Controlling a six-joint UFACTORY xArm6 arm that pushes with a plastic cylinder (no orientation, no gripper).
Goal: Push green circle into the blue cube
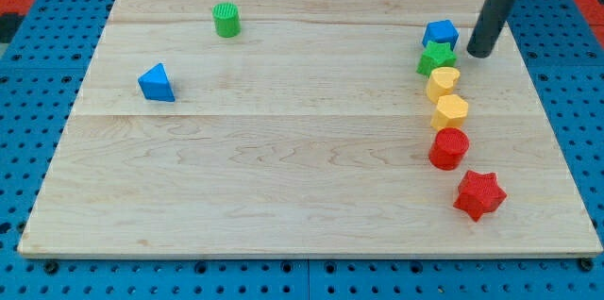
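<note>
Our tip [478,54]: a bare rod gripping nothing, just at the blue cube's [441,33] four o'clock.
Green circle [226,20]: we saw it well apart, at the cube's nine o'clock.

— Blocks on the wooden board [283,177]?
— Eight were counted: two blue, a cube [441,33] and a triangle [157,83]; two green, a circle [226,20] and a star [436,58]; two yellow [443,82] [450,110]; two red, a cylinder [448,148] and a star [479,194].

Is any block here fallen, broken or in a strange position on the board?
Nothing stands out. The green circle stands upright, alone near the view's top, far from the blue cube. My tip is just right of that cube. No block looks damaged.
</note>
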